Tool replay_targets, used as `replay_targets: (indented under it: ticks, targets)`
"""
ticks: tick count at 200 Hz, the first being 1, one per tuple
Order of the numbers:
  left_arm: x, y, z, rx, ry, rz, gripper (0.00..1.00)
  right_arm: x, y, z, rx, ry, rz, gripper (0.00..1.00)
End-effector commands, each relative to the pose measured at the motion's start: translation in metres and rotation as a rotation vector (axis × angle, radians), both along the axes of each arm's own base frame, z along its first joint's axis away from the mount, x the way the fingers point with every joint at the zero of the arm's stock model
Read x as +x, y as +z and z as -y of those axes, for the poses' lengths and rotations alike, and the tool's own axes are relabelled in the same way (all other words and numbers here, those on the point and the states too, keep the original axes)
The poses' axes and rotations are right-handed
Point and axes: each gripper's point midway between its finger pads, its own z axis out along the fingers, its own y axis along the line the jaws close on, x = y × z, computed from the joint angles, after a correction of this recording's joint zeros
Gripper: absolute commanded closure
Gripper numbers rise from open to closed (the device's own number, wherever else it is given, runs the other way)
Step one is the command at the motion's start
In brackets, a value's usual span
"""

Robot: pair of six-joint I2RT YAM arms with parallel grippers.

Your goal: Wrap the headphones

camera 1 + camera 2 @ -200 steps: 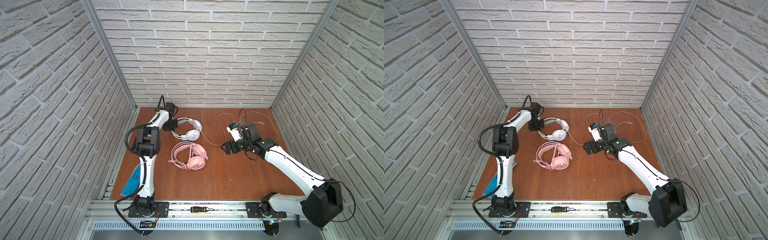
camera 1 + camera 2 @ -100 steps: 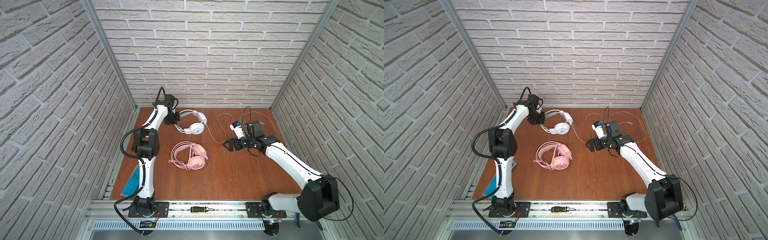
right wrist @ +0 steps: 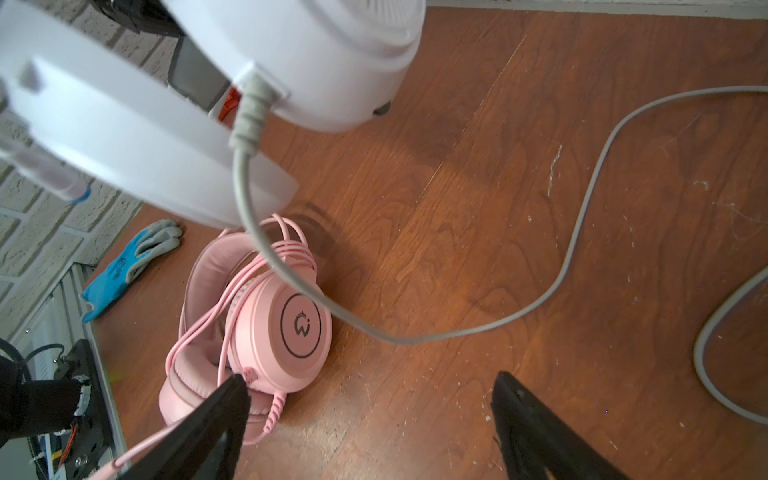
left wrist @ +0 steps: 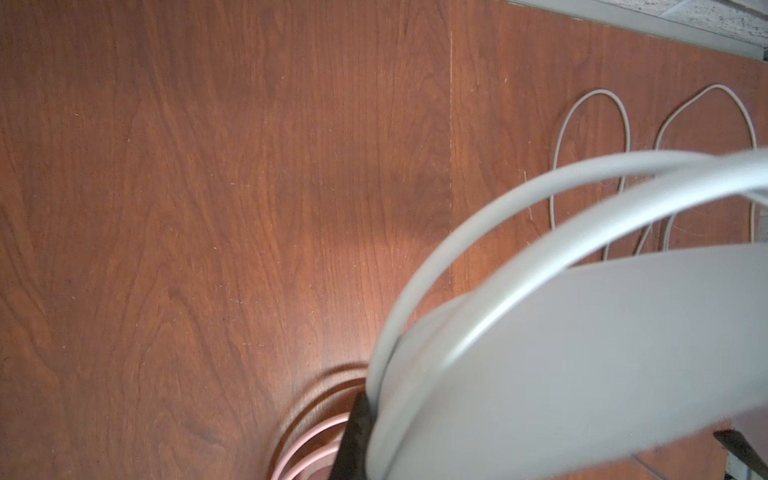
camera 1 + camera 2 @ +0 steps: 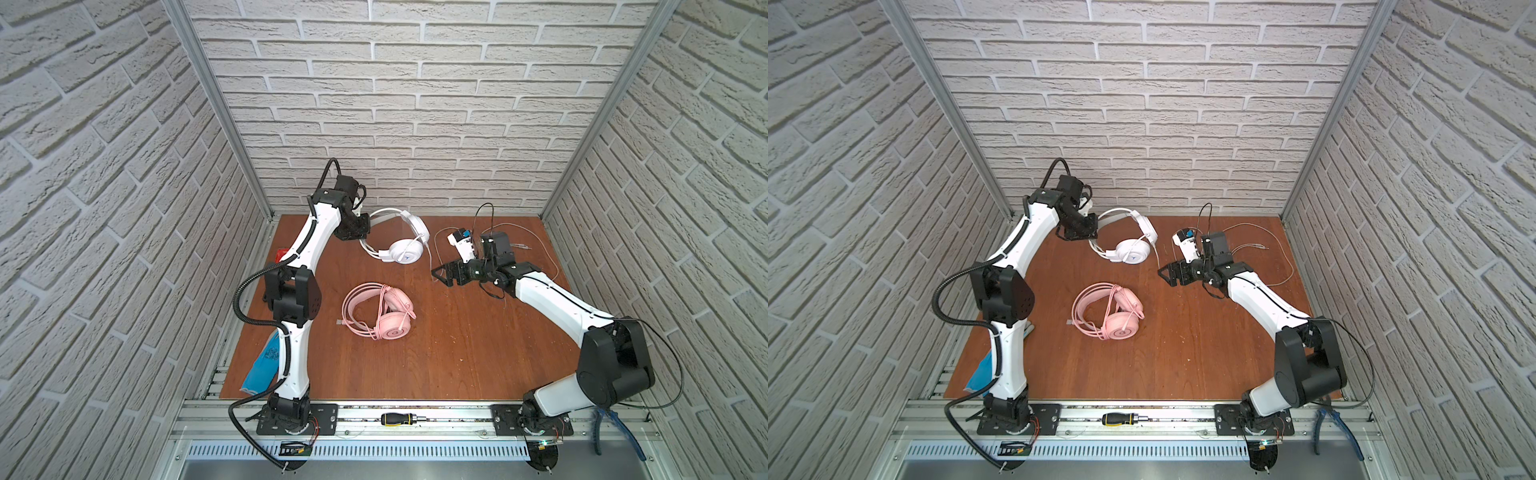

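The white headphones (image 5: 405, 251) (image 5: 1131, 250) hang tilted above the table's back left. My left gripper (image 5: 361, 236) (image 5: 1090, 232) is shut on their headband (image 4: 540, 199). One dark finger (image 4: 353, 436) shows beside the band. Their white cable (image 3: 582, 232) (image 5: 555, 266) drops from the earcup (image 3: 316, 54) and trails in loops over the back right. My right gripper (image 5: 442, 274) (image 5: 1169, 274) (image 3: 370, 384) is open well above the table right of centre, with bare wood between its fingers. The pink headphones (image 5: 384, 316) (image 5: 1113, 311) (image 3: 291, 324) lie in the middle, with their cable wound round them.
A blue and grey glove (image 5: 266, 361) (image 3: 124, 266) lies at the table's left edge. A red object (image 5: 282, 254) sits behind the left arm. On the front rail are a screwdriver (image 5: 401, 419) and blue-handled pliers (image 5: 1337, 424). Brick walls close in three sides.
My left gripper has raised the white headphones off the table, up and to the right. My right gripper has shifted a little toward the back, still open.
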Motion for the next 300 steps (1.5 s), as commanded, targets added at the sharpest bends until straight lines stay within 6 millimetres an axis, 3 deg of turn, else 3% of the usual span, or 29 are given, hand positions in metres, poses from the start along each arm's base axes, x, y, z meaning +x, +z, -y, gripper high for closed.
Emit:
replay_targets:
  ticks: [1,78,150,224,300]
  targets:
    - [-0.007,0.052,0.010,-0.091,-0.010,0.083,1.00,0.021,0.029,-0.016,0.089,0.016,0.101,0.11]
    - [-0.006,0.083,0.015,-0.148,0.008,0.134,1.00,0.042,0.002,-0.051,0.231,0.078,0.037,0.35]
    - [-0.001,0.103,0.017,-0.218,0.031,0.168,1.00,0.045,-0.037,-0.074,0.299,0.109,-0.051,0.39]
    - [0.006,0.116,0.009,-0.253,0.085,0.198,1.00,0.040,-0.062,-0.076,0.322,0.101,-0.113,0.53]
    - [0.013,0.100,-0.008,-0.234,0.167,0.171,1.00,0.001,-0.051,-0.052,0.193,0.087,-0.128,0.86]
